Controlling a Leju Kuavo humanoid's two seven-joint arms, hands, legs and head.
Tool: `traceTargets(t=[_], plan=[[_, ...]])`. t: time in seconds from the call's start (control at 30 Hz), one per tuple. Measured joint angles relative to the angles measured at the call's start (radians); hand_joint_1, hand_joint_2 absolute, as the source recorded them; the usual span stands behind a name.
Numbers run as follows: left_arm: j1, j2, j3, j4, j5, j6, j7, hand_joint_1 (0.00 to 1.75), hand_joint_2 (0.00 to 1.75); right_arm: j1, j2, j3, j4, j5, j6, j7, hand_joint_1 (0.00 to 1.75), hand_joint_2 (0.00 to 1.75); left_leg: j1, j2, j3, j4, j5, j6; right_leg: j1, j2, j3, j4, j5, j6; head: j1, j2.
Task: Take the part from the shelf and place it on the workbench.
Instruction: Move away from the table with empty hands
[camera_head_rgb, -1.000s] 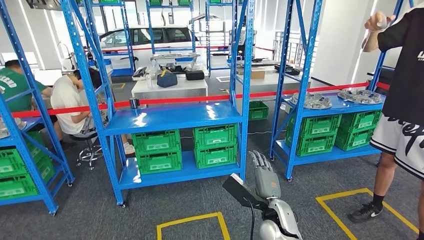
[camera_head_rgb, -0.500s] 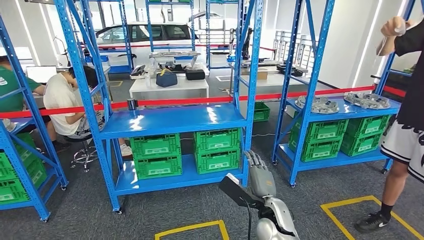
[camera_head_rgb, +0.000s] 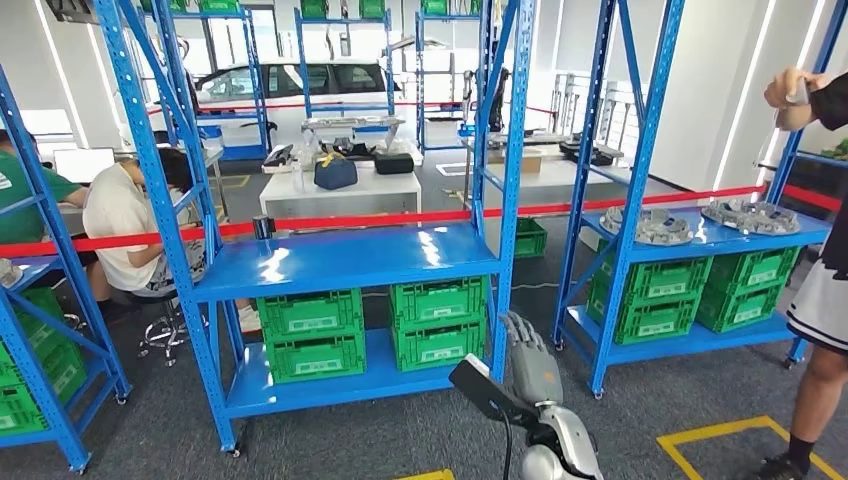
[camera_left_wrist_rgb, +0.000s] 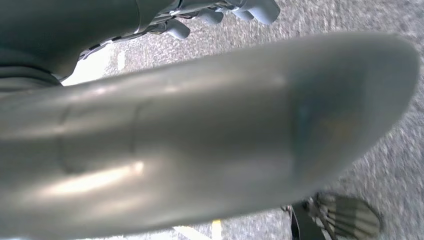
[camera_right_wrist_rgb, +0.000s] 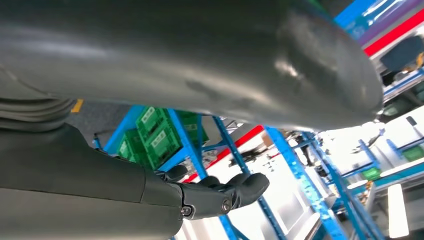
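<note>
I see my right hand (camera_head_rgb: 530, 355) raised low in the head view, fingers (camera_head_rgb: 522, 328) straight and slightly apart, holding nothing. My left hand (camera_left_wrist_rgb: 235, 10) hangs over grey floor; its fingers look loosely curled, though I cannot tell their state for sure. Ahead stands a blue shelf (camera_head_rgb: 345, 258) with a bare middle deck and green crates (camera_head_rgb: 312, 313) below. The metal parts (camera_head_rgb: 645, 225) lie on the next shelf (camera_head_rgb: 700, 238) to the right, well apart from my fingers. Open carpet lies between; a person (camera_head_rgb: 825, 290) stands at the right edge.
</note>
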Motion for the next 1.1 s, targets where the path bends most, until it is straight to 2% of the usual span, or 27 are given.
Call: traceTargets(t=[0.07, 0.13, 0.17, 0.2, 0.23, 0.3, 0.33, 0.37, 0.4, 0.47, 0.5, 0.53, 0.6, 0.67, 0.7, 0.73, 0.77, 0.8, 0.83, 0.87, 0.9, 0.93, 1.0, 1.03, 1.07, 1.1], plan=[[-0.003, 0.001, 0.0, 0.0, -0.002, -0.003, 0.003, 0.0, 0.0, 0.005, -0.005, -0.004, 0.002, -0.006, -0.002, -0.003, 0.0, 0.0, 0.003, 0.005, -0.062, 0.098, -0.018, -0.01, -0.003, 0.0, 0.02, -0.002, -0.014, -0.01, -0.002, 0.0], [-0.005, 0.001, 0.0, 0.0, -0.004, -0.005, 0.004, 0.0, 0.0, 0.019, -0.009, -0.008, 0.007, -0.01, -0.002, -0.007, 0.0, 0.0, 0.007, 0.007, -0.139, 0.197, -0.069, -0.018, -0.004, 0.002, 0.036, -0.002, -0.031, -0.012, -0.003, 0.0], [-0.005, 0.001, 0.0, 0.0, -0.006, -0.005, 0.005, 0.0, 0.0, 0.027, -0.01, -0.009, 0.009, -0.012, -0.002, -0.008, 0.0, 0.0, 0.008, 0.008, -0.168, 0.221, -0.086, -0.019, -0.005, 0.003, 0.045, -0.002, -0.039, -0.011, -0.003, 0.0], [-0.004, 0.002, 0.0, 0.0, -0.007, -0.005, 0.006, 0.0, 0.0, 0.034, -0.012, -0.011, 0.011, -0.013, -0.002, -0.009, 0.0, 0.0, 0.009, 0.009, -0.184, 0.217, -0.086, -0.021, -0.005, 0.004, 0.056, -0.002, -0.048, -0.009, -0.003, 0.0], [-0.003, 0.002, 0.0, 0.0, -0.008, -0.005, 0.007, 0.0, 0.0, 0.038, -0.014, -0.012, 0.013, -0.013, -0.002, -0.009, 0.0, 0.0, 0.01, 0.01, -0.184, 0.183, -0.063, -0.021, -0.007, 0.005, 0.068, -0.002, -0.058, -0.007, -0.003, 0.0], [-0.001, 0.003, 0.0, 0.001, -0.008, -0.005, 0.008, 0.0, 0.0, 0.041, -0.015, -0.014, 0.014, -0.016, 0.0, -0.009, 0.0, 0.0, 0.009, 0.012, -0.156, 0.053, 0.035, -0.019, -0.009, 0.005, 0.093, -0.001, -0.079, 0.0, -0.003, 0.0], [0.0, 0.004, 0.0, 0.001, -0.007, -0.005, 0.007, 0.0, 0.0, 0.041, -0.016, -0.015, 0.016, -0.019, 0.002, -0.009, 0.0, 0.0, 0.008, 0.013, -0.141, -0.003, 0.069, -0.014, -0.008, 0.005, 0.102, -0.001, -0.089, 0.005, -0.004, 0.0], [0.001, 0.004, 0.0, 0.002, -0.004, -0.005, 0.006, 0.0, 0.0, 0.043, -0.018, -0.016, 0.017, -0.026, 0.007, -0.009, 0.0, 0.0, 0.006, 0.014, -0.128, -0.04, 0.091, -0.008, -0.008, 0.006, 0.109, -0.003, -0.098, 0.011, -0.004, 0.0], [0.003, 0.004, 0.0, 0.002, 0.0, -0.004, 0.005, 0.0, 0.0, 0.048, -0.02, -0.018, 0.02, -0.036, 0.013, -0.009, 0.0, 0.0, 0.005, 0.015, -0.122, -0.054, 0.093, -0.001, -0.007, 0.006, 0.116, -0.004, -0.103, 0.017, -0.005, 0.0], [0.009, 0.003, 0.0, 0.002, 0.007, -0.003, 0.002, 0.0, 0.0, 0.066, -0.028, -0.028, 0.027, -0.067, 0.028, -0.011, 0.0, 0.0, 0.006, 0.013, -0.104, -0.06, 0.087, 0.014, -0.006, 0.005, 0.124, 0.001, -0.104, 0.029, -0.004, 0.0], [0.012, 0.003, 0.0, 0.002, 0.01, -0.001, 0.001, 0.0, 0.0, 0.08, -0.033, -0.036, 0.032, -0.084, 0.033, -0.012, 0.0, 0.0, 0.008, 0.011, -0.094, -0.063, 0.084, 0.021, -0.006, 0.004, 0.119, 0.021, -0.102, 0.034, -0.004, 0.0], [0.014, 0.002, 0.0, 0.002, 0.012, 0.001, 0.001, 0.0, 0.0, 0.095, -0.039, -0.044, 0.039, -0.1, 0.037, -0.012, 0.0, 0.0, 0.009, 0.009, -0.084, -0.065, 0.08, 0.028, -0.006, 0.003, 0.099, 0.057, -0.103, 0.039, -0.003, 0.0], [0.017, 0.002, 0.001, 0.002, 0.016, 0.007, 0.001, 0.0, 0.0, 0.138, -0.054, -0.061, 0.062, -0.129, 0.04, -0.007, 0.0, 0.0, 0.01, 0.006, -0.067, -0.067, 0.066, 0.038, -0.009, 0.0, 0.024, 0.172, -0.128, 0.049, -0.002, 0.0], [0.022, 0.002, 0.003, 0.002, 0.02, 0.012, 0.003, 0.0, 0.0, 0.204, -0.069, -0.082, 0.093, -0.156, 0.043, 0.006, 0.0, 0.0, 0.01, -0.001, -0.051, -0.067, 0.047, 0.04, -0.01, 0.0, -0.06, 0.265, -0.172, 0.055, -0.002, 0.0], [0.025, 0.002, 0.004, 0.002, 0.021, 0.014, 0.006, 0.0, 0.0, 0.242, -0.075, -0.093, 0.111, -0.17, 0.046, 0.017, 0.0, 0.0, 0.01, -0.004, -0.039, -0.067, 0.037, 0.04, -0.01, 0.0, -0.084, 0.272, -0.178, 0.054, -0.001, 0.0], [0.029, 0.002, 0.004, 0.002, 0.021, 0.015, 0.01, 0.0, 0.0, 0.279, -0.08, -0.105, 0.127, -0.183, 0.051, 0.029, 0.0, 0.0, 0.009, -0.006, -0.026, -0.067, 0.026, 0.038, -0.01, 0.0, -0.091, 0.245, -0.162, 0.052, -0.001, 0.0], [0.032, 0.001, 0.005, 0.003, 0.02, 0.016, 0.013, 0.0, 0.0, 0.312, -0.083, -0.116, 0.141, -0.196, 0.055, 0.044, 0.0, 0.0, 0.008, -0.007, -0.013, -0.067, 0.015, 0.036, -0.01, -0.001, -0.082, 0.189, -0.126, 0.049, -0.001, 0.0], [0.034, 0.0, 0.005, 0.003, 0.019, 0.016, 0.016, 0.0, 0.0, 0.343, -0.086, -0.128, 0.156, -0.209, 0.06, 0.061, 0.0, 0.0, 0.008, -0.007, -0.002, -0.067, 0.004, 0.034, -0.01, -0.004, -0.065, 0.121, -0.073, 0.044, -0.001, 0.0], [0.035, -0.001, 0.005, 0.003, 0.019, 0.017, 0.018, 0.0, 0.0, 0.372, -0.088, -0.14, 0.171, -0.22, 0.063, 0.081, 0.0, 0.0, 0.007, -0.008, 0.011, -0.066, -0.008, 0.03, -0.007, -0.009, -0.048, 0.065, -0.036, 0.04, -0.002, 0.0], [0.036, -0.002, 0.005, 0.003, 0.018, 0.017, 0.018, 0.0, 0.0, 0.401, -0.09, -0.153, 0.185, -0.231, 0.066, 0.104, 0.0, 0.0, 0.007, -0.009, 0.019, -0.067, -0.02, 0.025, -0.003, -0.013, -0.031, 0.031, -0.015, 0.036, -0.001, 0.0], [0.036, -0.002, 0.005, 0.003, 0.016, 0.017, 0.018, 0.0, 0.0, 0.431, -0.091, -0.167, 0.198, -0.242, 0.069, 0.127, 0.0, 0.0, 0.007, -0.01, 0.03, -0.068, -0.03, 0.019, 0.001, -0.016, -0.019, 0.016, -0.006, 0.031, -0.001, 0.0], [0.037, -0.002, 0.005, 0.003, 0.014, 0.017, 0.018, 0.0, 0.0, 0.459, -0.092, -0.181, 0.208, -0.25, 0.07, 0.147, 0.0, 0.0, 0.007, -0.01, 0.042, -0.066, -0.037, 0.012, 0.004, -0.017, -0.011, 0.016, -0.016, 0.025, -0.002, 0.0], [0.037, -0.001, 0.006, 0.003, 0.011, 0.016, 0.016, 0.0, 0.0, 0.502, -0.092, -0.208, 0.221, -0.264, 0.069, 0.173, 0.0, 0.0, 0.007, -0.007, 0.045, -0.037, -0.037, 0.001, 0.0, -0.013, 0.01, 0.014, -0.019, 0.012, -0.002, 0.0], [0.035, -0.001, 0.006, 0.004, 0.01, 0.015, 0.014, 0.0, 0.0, 0.52, -0.093, -0.221, 0.228, -0.273, 0.072, 0.187, 0.0, 0.0, 0.007, -0.004, 0.027, 0.003, -0.034, -0.004, -0.003, -0.012, 0.019, 0.012, -0.024, 0.006, -0.003, 0.0], [0.033, -0.001, 0.006, 0.004, 0.01, 0.014, 0.011, 0.0, 0.0, 0.538, -0.094, -0.236, 0.238, -0.284, 0.08, 0.208, 0.0, 0.0, 0.008, 0.0, -0.005, 0.058, -0.04, -0.009, -0.005, -0.011, 0.029, 0.011, -0.029, 0.001, -0.003, 0.0], [0.031, 0.0, 0.006, 0.004, 0.01, 0.011, 0.007, 0.0, 0.0, 0.56, -0.094, -0.253, 0.249, -0.297, 0.092, 0.236, 0.0, 0.44, 0.008, 0.004, -0.045, 0.122, -0.059, -0.014, -0.005, -0.012, 0.037, 0.009, -0.035, -0.003, -0.004, 0.0]])
